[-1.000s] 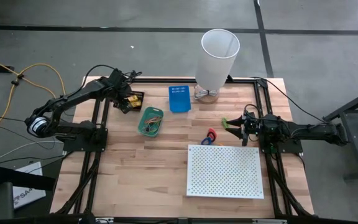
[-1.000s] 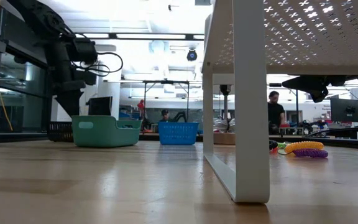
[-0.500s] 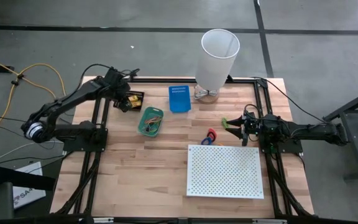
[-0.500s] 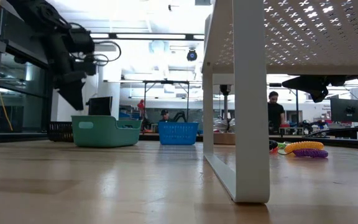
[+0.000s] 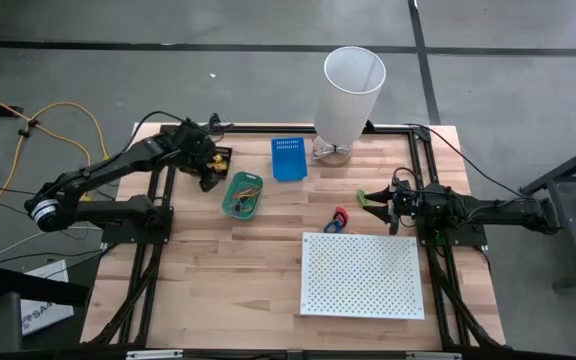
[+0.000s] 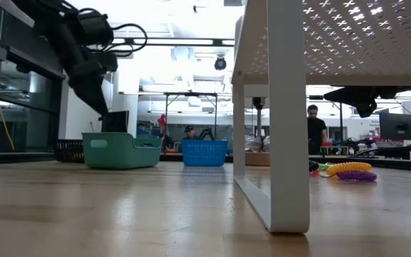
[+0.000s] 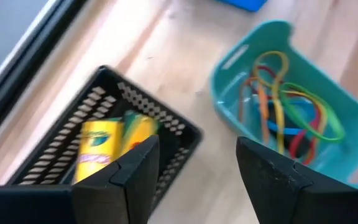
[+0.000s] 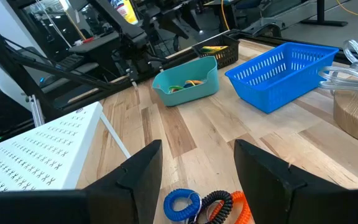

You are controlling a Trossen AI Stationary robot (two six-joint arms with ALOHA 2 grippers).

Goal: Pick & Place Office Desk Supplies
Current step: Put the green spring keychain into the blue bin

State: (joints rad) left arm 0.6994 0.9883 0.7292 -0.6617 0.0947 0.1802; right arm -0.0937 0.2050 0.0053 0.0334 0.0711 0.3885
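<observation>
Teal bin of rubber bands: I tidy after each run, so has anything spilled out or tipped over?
Nothing stands out. The coloured rubber bands lie inside the upright teal plastic bin, the yellow packs inside the black mesh basket, none on the wood.

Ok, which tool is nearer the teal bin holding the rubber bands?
Left. The left tool hangs right beside the teal bin, between it and the black basket. The right tool waits far across the table.

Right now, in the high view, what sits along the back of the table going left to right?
Black basket → teal bin → blue basket → tall white lamp.
</observation>
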